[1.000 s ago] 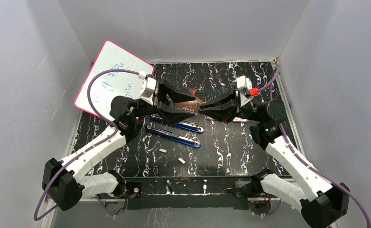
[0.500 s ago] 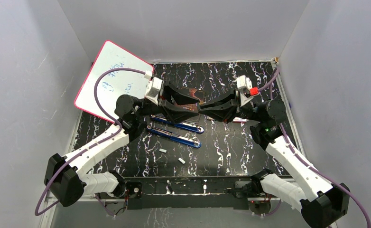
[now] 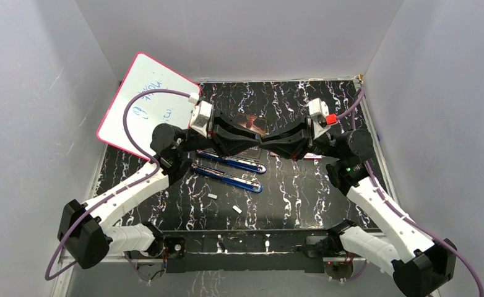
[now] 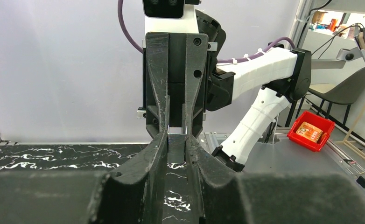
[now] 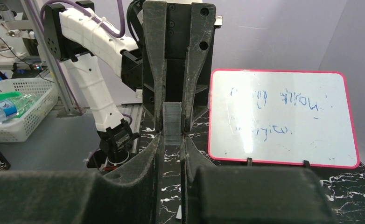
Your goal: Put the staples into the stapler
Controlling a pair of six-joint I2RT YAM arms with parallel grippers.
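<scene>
Left gripper (image 4: 177, 142): narrow, its fingers pinch one end of a staple strip (image 5: 173, 122), and it points straight at the other gripper.
Right gripper (image 5: 173, 137): narrow as well, clamped on the other end of the same strip, so the two sets of fingertips nearly touch, nose to nose.
Staple strip: bridges the two grippers and is lifted off the table (image 3: 301, 192). From the left wrist its end reads as a small open channel, and from the right wrist its ridged grey side faces out.
Why held this way: likely a hand-over or re-grip in the air. With both ends held, the thin strip cannot drop or twist while one side takes over.
Staplers (image 3: 227, 178): two separate long blue ones, side by side. They lie on the table below the meeting point, towards the left gripper's side and nearer the arm bases, apart from both grippers.
Loose staple strips (image 3: 212, 195): two short silvery pieces lie nearer the bases than the staplers, well apart from the fingers, the second one here (image 3: 237, 210).
Whiteboard (image 3: 145, 102): leans behind the left gripper's wrist, out of the way.
Step in hand: the strip is not yet in a stapler's channel.
Risk: one gripper letting go before the other's pinch is firm.
</scene>
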